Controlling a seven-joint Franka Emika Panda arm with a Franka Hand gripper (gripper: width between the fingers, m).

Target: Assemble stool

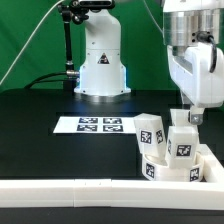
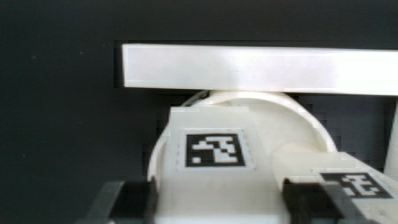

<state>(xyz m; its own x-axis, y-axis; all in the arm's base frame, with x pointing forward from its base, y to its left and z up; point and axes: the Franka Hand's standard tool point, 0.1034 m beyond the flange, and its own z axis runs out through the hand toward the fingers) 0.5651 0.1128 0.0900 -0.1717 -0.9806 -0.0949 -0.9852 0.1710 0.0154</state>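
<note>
The stool parts sit in the corner of the white rail at the exterior view's lower right. A low white tagged part [image 1: 166, 170], apparently the seat disc, lies there with short white tagged legs [image 1: 151, 131] standing on it. My gripper [image 1: 186, 118] comes down from above onto the rear leg [image 1: 182, 140]. In the wrist view this leg [image 2: 217, 150] shows its tag and fills the gap between my fingers [image 2: 128, 203]. The gripper [image 2: 214, 207] appears shut on it, with both pads against its sides. Another tagged part [image 2: 359, 184] lies beside it.
The white rail [image 1: 90, 190] runs along the front and up the right side; it also shows in the wrist view [image 2: 258, 67]. The marker board [image 1: 100, 124] lies mid-table. The robot base [image 1: 100, 60] stands at the back.
</note>
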